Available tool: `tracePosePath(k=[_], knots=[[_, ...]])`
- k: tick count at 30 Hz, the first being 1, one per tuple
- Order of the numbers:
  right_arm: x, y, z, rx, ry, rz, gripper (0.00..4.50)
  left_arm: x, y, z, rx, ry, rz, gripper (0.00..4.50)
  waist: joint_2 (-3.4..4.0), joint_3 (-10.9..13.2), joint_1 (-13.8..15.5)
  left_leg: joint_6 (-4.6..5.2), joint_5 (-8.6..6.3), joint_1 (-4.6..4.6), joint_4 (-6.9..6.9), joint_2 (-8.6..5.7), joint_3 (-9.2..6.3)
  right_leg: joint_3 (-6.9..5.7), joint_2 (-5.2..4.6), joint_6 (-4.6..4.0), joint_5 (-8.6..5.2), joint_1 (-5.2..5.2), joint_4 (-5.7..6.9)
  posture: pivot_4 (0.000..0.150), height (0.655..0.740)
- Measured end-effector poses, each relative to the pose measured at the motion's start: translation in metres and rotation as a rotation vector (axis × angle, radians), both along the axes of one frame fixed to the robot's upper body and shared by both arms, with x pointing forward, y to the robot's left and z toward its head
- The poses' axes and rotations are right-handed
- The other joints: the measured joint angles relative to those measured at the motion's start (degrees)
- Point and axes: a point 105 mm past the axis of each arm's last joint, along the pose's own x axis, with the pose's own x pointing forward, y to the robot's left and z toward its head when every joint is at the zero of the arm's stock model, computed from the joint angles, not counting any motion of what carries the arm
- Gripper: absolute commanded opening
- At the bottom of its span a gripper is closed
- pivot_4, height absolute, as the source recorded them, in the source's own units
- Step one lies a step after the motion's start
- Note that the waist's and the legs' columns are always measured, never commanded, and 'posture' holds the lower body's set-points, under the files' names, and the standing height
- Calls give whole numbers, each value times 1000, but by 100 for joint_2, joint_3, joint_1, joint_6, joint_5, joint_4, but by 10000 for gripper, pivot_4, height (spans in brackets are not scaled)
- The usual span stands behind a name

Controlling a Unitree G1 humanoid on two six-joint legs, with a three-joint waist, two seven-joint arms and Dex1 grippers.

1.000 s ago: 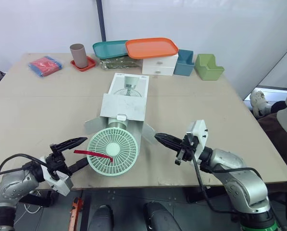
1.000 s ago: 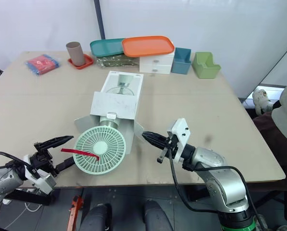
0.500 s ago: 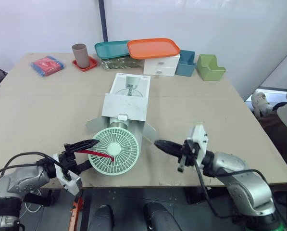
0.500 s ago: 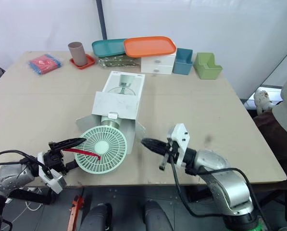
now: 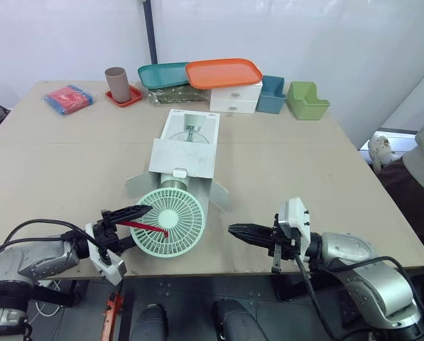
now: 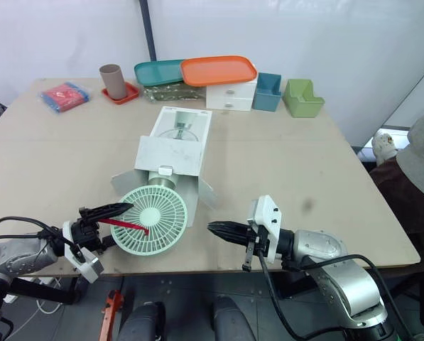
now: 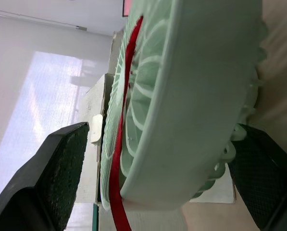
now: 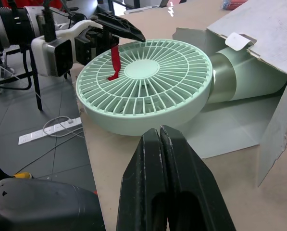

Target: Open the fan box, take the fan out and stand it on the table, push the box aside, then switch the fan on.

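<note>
Fan box point(image 5: 185, 145) lies flat mid-desk, long axis running away from the robot, near-end flaps splayed open on the desk point(image 5: 304, 163). Fan point(image 5: 169, 222) is half out: round mint head sits outside the open end, close to the desk's front edge, grille tilted up toward the robot, neck running back inside the box under the top flap. Red ribbon point(image 5: 144, 227) lies across the grille from the hub toward the robot's left. Left gripper point(image 5: 137, 224) is at the head's left rim, fingers spread: one black finger over the grille edge just above the ribbon, the other low beside the rim. In the left wrist view the head sits between the two pads point(image 7: 61, 178) with a gap on the grille side; cannot tell if the back-side pad touches. Right gripper point(image 5: 233, 229) hovers over the front edge, right of the fan and clear of it, fingers pressed together with the tip pointing at the head. Back row along the far edge: brown cup point(image 5: 116, 82) on a red saucer point(image 5: 124, 96), teal tray point(image 5: 162, 73), orange tray point(image 5: 224, 72) on top of a white drawer unit point(image 5: 235, 96), teal bin point(image 5: 273, 92), green bin point(image 5: 307, 99). Red-and-blue packet point(image 5: 68, 97) sits at the far left.
</note>
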Motion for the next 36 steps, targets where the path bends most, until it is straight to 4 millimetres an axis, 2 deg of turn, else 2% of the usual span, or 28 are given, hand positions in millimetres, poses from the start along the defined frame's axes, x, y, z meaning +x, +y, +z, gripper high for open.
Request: tracePosePath(k=[8, 11, 14, 24, 26, 28, 36], knots=[[-2, 4, -3, -13, -9, 14, 0, 3, 3, 2, -2, -48, 1, 44727, 0, 0, 2, 0, 0, 1, -1, 1, 4, -1, -3, 4, -1, 0, 0, 1500, 7400], [-1, 4, -4, -22, -21, 12, 0, 3, 0, 4, -15, -58, -19, 37396, 0, 0, 3, 0, 0, 1, -1, 1, 8, -1, -4, 4, -2, 0, 0, 1500, 7400], [-2, 4, -6, -28, -26, 14, 0, 0, -7, 0, -28, -52, -49, 26858, 0, 0, 3, 0, 0, 1, -1, 2, 13, 0, -6, 5, -1, 0, 0, 1500, 7400], [0, 4, -11, -37, -29, 21, 0, 0, -4, -2, 3, -78, -48, 26858, -3, -2, 3, 0, 0, 5, -1, 6, 24, 0, -8, 5, -1, 1, 0, 1500, 7400], [-1, 6, -13, -39, -20, 29, 0, -1, -6, -2, -4, -80, -54, 22164, -3, -2, 5, 0, 0, 5, -1, 6, 25, 0, -8, 5, -1, 1, 0, 1500, 7400], [-1, 6, -13, -38, -24, 30, 0, -1, -7, 0, -14, -90, -58, 20505, -4, -3, 7, 0, 0, 5, -1, 7, 26, 0, -9, 5, -1, 1, 0, 1500, 7400], [-1, 7, -12, -34, -35, 33, 0, -2, -8, 1, 16, -119, -63, 20388, -5, -3, 9, 0, 0, 5, -1, 8, 33, 0, -10, 5, -1, 1, 0, 1500, 7400]])
